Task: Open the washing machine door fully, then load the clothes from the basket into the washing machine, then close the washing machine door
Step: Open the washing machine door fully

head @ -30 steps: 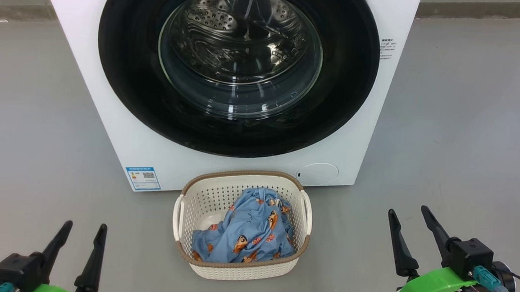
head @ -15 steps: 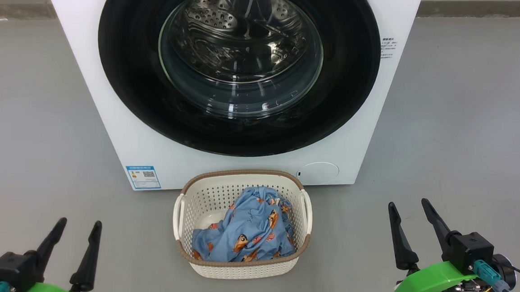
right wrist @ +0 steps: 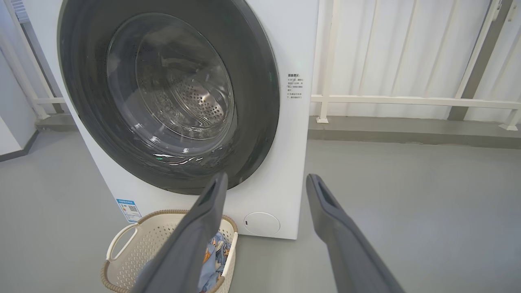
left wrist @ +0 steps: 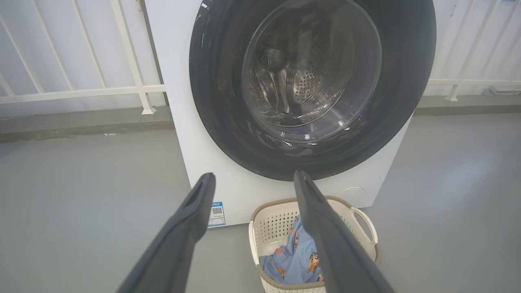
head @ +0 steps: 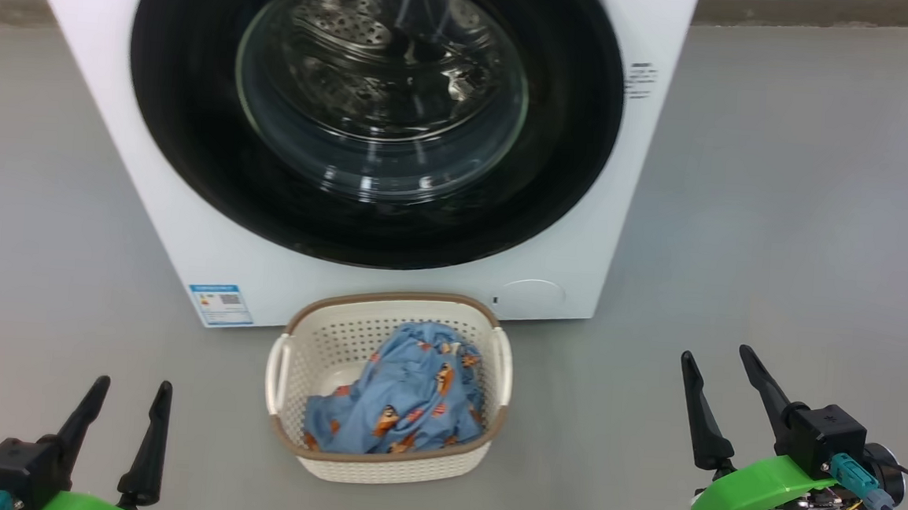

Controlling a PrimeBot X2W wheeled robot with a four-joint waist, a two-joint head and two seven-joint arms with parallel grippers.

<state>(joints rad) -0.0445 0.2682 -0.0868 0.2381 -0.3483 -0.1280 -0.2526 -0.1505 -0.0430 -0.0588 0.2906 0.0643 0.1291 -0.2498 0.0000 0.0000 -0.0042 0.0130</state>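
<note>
While the door (head: pixel 376 108) sits shut in the front of the washer (head: pixel 639 187), its glass showing the steel drum (head: pixel 357 36) behind, the basket (head: pixel 378 467) stands on the grey floor (head: pixel 779 227) just before the washer. It is below the door, between the blue label (head: pixel 221 305) and the round cap (head: pixel 530 297). The clothes (head: pixel 406 398) lie heaped inside it, toward its right and near sides, leaving bare bottom at the back left. The left gripper (head: pixel 135 384) hangs at the lower left, its fingers (head: pixel 151 445) spread wide and empty, well apart from the basket. The right gripper (head: pixel 715 354) hangs at the lower right, fingers likewise wide, holding nothing, tips toward the washer.
</note>
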